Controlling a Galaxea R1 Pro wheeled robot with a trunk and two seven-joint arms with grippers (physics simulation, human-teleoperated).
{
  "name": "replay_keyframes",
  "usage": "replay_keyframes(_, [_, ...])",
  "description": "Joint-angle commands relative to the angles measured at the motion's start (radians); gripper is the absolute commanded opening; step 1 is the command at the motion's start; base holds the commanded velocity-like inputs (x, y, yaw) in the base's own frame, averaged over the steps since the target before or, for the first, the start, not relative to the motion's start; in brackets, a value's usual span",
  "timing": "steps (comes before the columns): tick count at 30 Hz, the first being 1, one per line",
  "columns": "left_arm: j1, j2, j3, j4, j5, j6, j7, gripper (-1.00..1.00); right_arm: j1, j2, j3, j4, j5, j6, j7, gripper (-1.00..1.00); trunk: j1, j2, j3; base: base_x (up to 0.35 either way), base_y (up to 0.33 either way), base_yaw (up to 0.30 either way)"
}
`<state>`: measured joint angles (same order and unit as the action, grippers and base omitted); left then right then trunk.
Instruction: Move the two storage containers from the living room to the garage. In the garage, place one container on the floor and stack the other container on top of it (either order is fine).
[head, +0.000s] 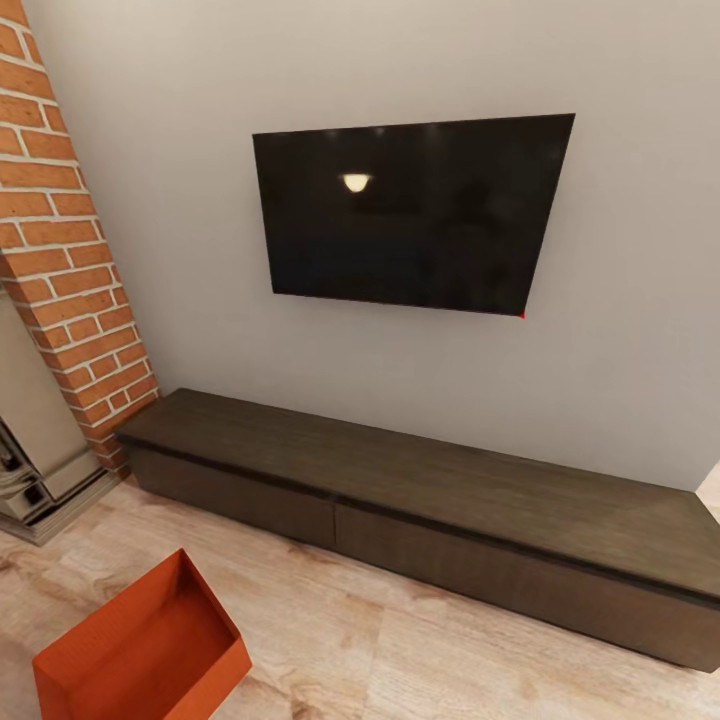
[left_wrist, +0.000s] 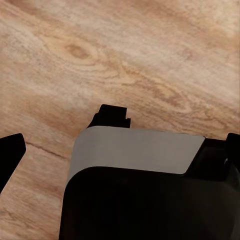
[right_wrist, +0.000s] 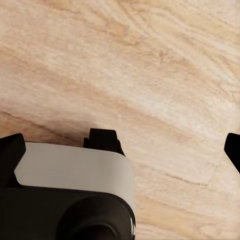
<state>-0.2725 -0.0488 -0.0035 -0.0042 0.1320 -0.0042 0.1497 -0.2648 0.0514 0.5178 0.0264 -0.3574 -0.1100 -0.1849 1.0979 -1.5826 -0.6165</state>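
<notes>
- one orange-red storage container (head: 145, 645) at the lower left of the head view, resting on the light wood-plank floor (head: 400, 640) of the living room, open side up, low straight walls and flat bottom visible, nothing inside.
- stands apart from the long dark brown bench (head: 430, 500), with a strip of bare planks between the two.
- bench runs along the foot of the pale grey wall (head: 620, 330), from near the brick on the left toward the right edge of the head view; top bare.
- black flat screen (head: 415, 210) mounted on that wall above the bench, a small lamp reflection glowing in it, a tiny red dot at its lower right corner.
- red brick fireplace column (head: 65, 250) at the left edge, a grey stepped base at its foot, near the container's far corner.
- left gripper (left_wrist: 122, 142) seen in the left wrist view: dark fingertips at opposite edges of the picture, spread wide, nothing between them; wood planks (left_wrist: 130, 55) beyond, and a grey-and-black rounded body of the robot in the foreground.
- right gripper (right_wrist: 125, 147) in the right wrist view: likewise spread wide, dark tips at both edges, holding nothing, pale plank floor (right_wrist: 150, 65) beyond.
</notes>
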Motion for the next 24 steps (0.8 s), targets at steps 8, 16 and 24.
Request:
replay_keyframes(8, [0.000, 0.000, -0.001, 0.000, 0.009, 0.000, 0.002, 1.00, -0.001, 0.001, 0.008, 0.003, -0.009, -0.007, 0.001, 1.00, 0.000, 0.000, -0.001, 0.000, 0.000, 0.000])
replay_keyframes(16, [0.000, 0.000, -0.001, 0.000, 0.009, 0.000, 0.002, 1.00, -0.001, 0.001, 0.008, 0.003, -0.008, -0.007, 0.002, 1.00, 0.000, 0.000, -0.001, 0.000, 0.000, 0.070])
replay_keyframes(24, [0.000, 0.000, -0.001, 0.000, 0.009, 0.000, 0.002, 1.00, -0.001, 0.001, 0.008, 0.003, -0.008, -0.007, 0.001, 1.00, 0.000, 0.000, -0.001, 0.000, 0.000, 0.256])
